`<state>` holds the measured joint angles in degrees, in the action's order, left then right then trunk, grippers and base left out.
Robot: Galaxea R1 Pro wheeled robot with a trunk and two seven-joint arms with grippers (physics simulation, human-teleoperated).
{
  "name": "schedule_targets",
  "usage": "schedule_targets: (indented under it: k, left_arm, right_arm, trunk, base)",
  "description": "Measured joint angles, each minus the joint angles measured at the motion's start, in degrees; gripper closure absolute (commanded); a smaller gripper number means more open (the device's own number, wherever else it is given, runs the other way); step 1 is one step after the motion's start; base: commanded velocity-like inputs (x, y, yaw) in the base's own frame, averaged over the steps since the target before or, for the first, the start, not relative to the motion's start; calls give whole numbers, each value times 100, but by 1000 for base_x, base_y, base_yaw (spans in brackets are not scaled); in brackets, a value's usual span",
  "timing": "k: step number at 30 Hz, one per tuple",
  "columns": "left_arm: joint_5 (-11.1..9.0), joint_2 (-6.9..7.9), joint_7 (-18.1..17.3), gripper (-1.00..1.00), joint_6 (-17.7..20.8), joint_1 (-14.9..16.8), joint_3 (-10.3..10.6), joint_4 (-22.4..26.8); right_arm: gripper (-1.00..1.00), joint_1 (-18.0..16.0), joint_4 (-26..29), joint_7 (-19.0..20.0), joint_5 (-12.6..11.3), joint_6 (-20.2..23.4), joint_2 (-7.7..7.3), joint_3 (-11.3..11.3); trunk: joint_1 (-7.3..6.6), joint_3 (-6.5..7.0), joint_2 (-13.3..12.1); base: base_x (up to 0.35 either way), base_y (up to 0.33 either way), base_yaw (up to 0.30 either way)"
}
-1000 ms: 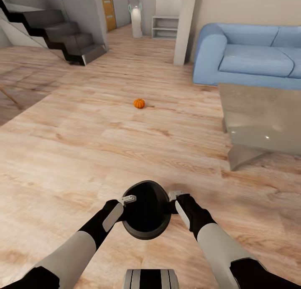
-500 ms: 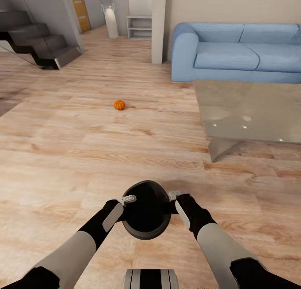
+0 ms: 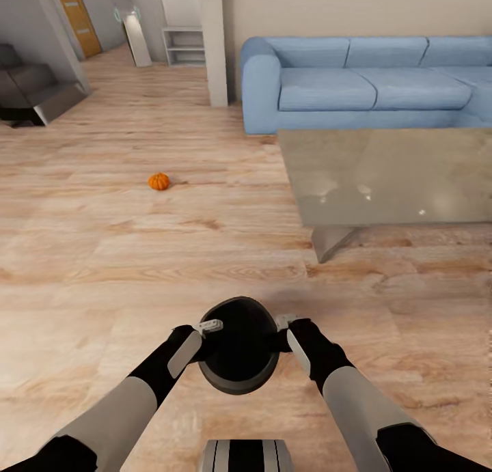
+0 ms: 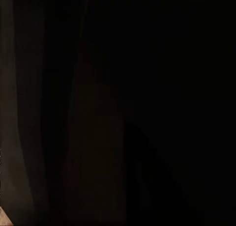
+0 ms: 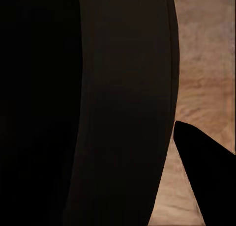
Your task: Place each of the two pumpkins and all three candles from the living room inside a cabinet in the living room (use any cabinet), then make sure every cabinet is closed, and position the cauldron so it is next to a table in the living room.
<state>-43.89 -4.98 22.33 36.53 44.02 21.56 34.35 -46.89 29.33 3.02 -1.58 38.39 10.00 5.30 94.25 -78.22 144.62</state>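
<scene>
Both arms forward, cauldron [image 3: 239, 349] between them (mouth up).

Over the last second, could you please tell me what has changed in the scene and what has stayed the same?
The view has swung to the right: the sofa, glass table and pumpkin all slid left in the head view together, so the camera turned, not the things. The staircase is nearly out of view. Unchanged: the cauldron stays held between the left hand and right hand, in the same spot ahead of the robot.
</scene>
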Motion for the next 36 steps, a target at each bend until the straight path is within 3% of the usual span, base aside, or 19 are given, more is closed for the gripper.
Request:
schedule_targets:
  k: [22, 36]
  left_arm:
    - [-5, -4, 15, 100, -1, -1, 2, 2]
    - [-1, -1, -40, 100, -40, -3, -11, -26]
  right_arm:
    - [100, 0, 0, 0, 4, 3, 0, -2]
    - [100, -13, 0, -4, 32, 7, 0, 23]
  trunk:
    - [0, 0, 0]
    - [4, 0, -1]
  base:
    - [331, 0, -297]
    - [45, 0, -45]
